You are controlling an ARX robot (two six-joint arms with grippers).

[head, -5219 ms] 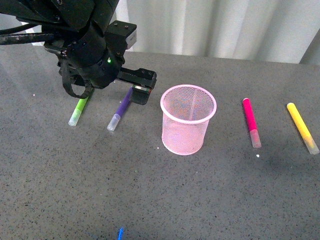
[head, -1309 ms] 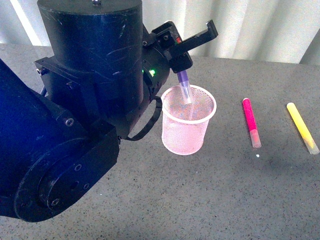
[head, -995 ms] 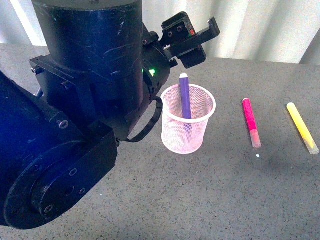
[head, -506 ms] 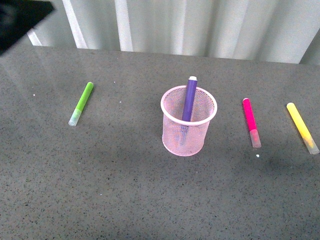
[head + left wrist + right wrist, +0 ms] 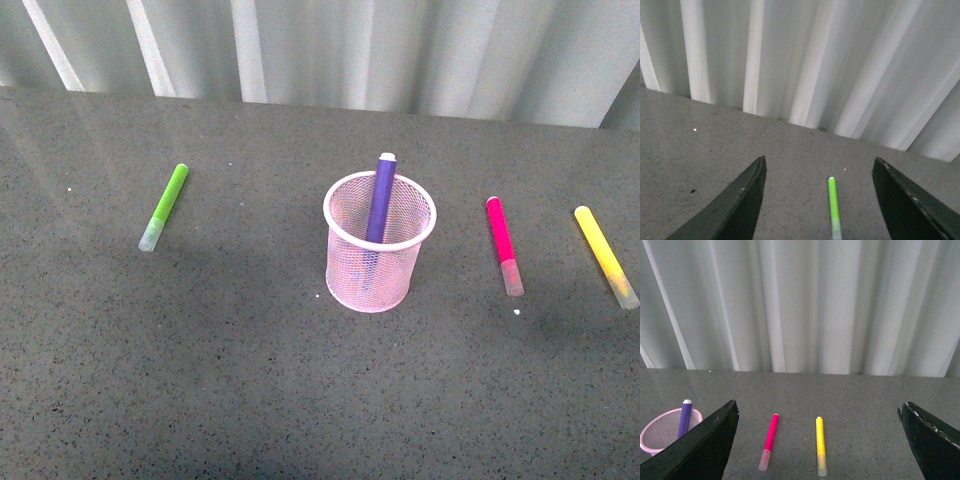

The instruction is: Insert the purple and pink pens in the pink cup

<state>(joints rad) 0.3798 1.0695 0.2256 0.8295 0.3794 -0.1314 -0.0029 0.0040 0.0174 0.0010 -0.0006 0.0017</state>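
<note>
One pen of two done: purple pen (image 5: 379, 198) stands in pink cup (image 5: 350, 270), propped against rim. Pink pen (image 5: 498, 232) lies flat, ahead between jaws of right gripper (image 5: 817, 404), yellow marker (image 5: 603, 250) alongside; cup by one jaw's edge. Right jaws spread wide, empty. Left gripper (image 5: 817, 161) likewise wide, empty, green marker (image 5: 165, 205) ahead between jaws. Grey speckled table (image 5: 300, 400); white pleated curtain (image 5: 400, 50) behind.

A dark grey, finely speckled tabletop (image 5: 200, 400) fills the front view. It is matte, with a faint sheen toward its far edge where pale streaks reflect. Behind it a white curtain (image 5: 420, 50) hangs in soft vertical pleats, evenly lit, closing off the whole background. A few tiny white specks (image 5: 517, 312) dot the surface.
</note>
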